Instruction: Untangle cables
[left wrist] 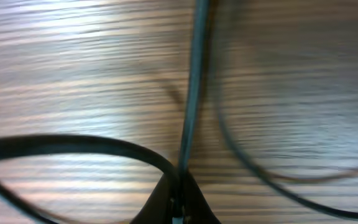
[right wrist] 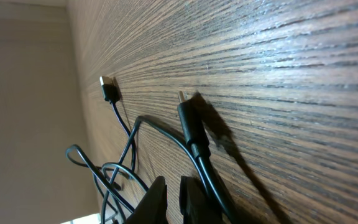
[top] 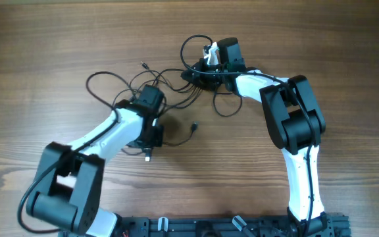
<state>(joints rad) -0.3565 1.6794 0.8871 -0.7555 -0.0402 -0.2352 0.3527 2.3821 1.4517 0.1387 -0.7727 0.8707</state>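
L pincer (left wrist: 178,194) clamps one of cables (left wrist: 194,74)

Brown wood-grain table (top: 45,52), glossy with reflected light.

thin black cables (top: 176,79) lie looped together (small plug tips).

Glossy black cables (top: 176,82), wood-grain table (top: 45,46)
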